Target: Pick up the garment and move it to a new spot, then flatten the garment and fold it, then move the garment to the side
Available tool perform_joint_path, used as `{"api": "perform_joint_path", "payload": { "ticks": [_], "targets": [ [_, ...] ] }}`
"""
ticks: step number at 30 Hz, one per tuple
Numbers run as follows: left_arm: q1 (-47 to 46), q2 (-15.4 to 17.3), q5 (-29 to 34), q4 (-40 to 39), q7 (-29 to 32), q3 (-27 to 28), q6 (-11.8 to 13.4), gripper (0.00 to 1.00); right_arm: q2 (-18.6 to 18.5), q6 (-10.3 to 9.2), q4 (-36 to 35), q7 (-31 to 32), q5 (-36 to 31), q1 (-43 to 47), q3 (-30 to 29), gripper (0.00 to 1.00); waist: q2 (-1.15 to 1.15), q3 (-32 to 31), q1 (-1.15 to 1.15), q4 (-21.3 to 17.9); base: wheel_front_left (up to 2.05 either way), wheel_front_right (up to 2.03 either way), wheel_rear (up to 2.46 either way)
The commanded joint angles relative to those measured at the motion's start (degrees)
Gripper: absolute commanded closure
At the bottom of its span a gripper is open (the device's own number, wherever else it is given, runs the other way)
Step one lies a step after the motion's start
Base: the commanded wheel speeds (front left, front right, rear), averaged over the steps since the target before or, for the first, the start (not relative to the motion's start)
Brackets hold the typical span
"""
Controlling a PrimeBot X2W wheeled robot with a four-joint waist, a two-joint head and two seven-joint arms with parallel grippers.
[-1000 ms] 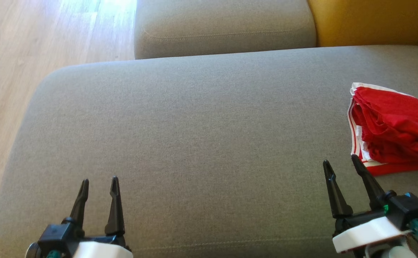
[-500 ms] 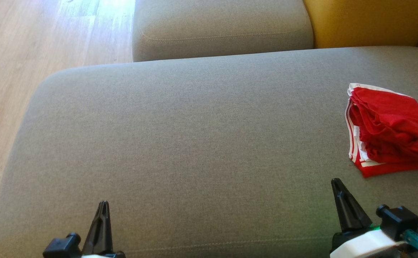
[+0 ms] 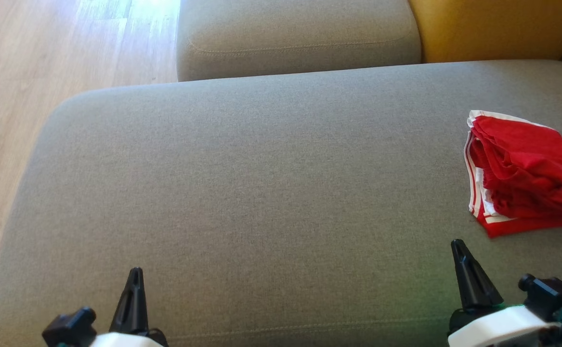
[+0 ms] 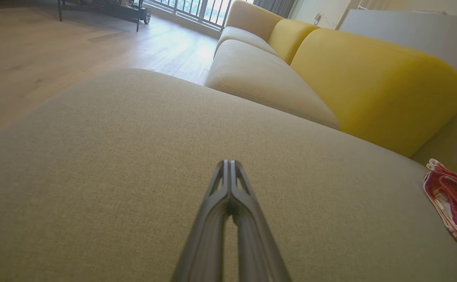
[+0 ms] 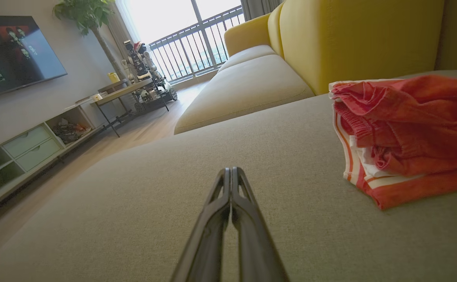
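Left claw (image 3: 135, 275): clenched, its two dark fingers pressed tip to tip (image 4: 229, 163); grasping nothing; poised over the near left part of the grey seat cushion (image 3: 261, 193).
Right claw (image 3: 457, 246): clenched the same way (image 5: 231, 171); empty; over the near right part of the seat cushion, near the garment's near corner but apart from it.
Seat cushion: wide, grey woven fabric, rounded corners; a seam runs along its near edge.
Garment (image 3: 526, 178): red cloth with white striped trim, folded into a rumpled stack; lying on the right side of the seat cushion (image 5: 408, 133); cut off by the right edge of the head view; neither claw touches it (image 4: 453, 196).
Second cushion (image 3: 300, 33): grey, just beyond the seat cushion's far edge.
Yellow backrest (image 3: 497, 29): beyond the seat cushion's far right corner; rounded and plump.
Floor (image 3: 45, 58): pale wood boards, left of the seat cushion and beyond it.
Far room: well beyond the seat cushion's far left, a dark wall screen (image 5: 13, 51), a low shelf unit (image 5: 32, 149), a potted plant (image 5: 85, 11) and a balcony railing (image 5: 197, 51).
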Motion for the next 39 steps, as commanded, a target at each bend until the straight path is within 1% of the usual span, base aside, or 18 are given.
{"api": "perform_joint_path", "payload": {
  "ticks": [1,39],
  "targets": [
    [-2.8,0.7,-1.7,-1.6,0.2,0.8,-0.5,1.0,-0.7,0.0,-1.6,0.4,2.0,-3.2,0.0,1.0,0.0,0.0,0.0,0.0,0.0,0.0,0.0],
    [-8.5,1.6,-26.9,2.1,5.5,3.8,-3.4,1.0,-1.4,-0.01,0.7,6.0,27.8,-6.9,-0.6,1.0,0.0,0.9,0.0,-0.3,0.0,0.0,0.0]
  ]
}}
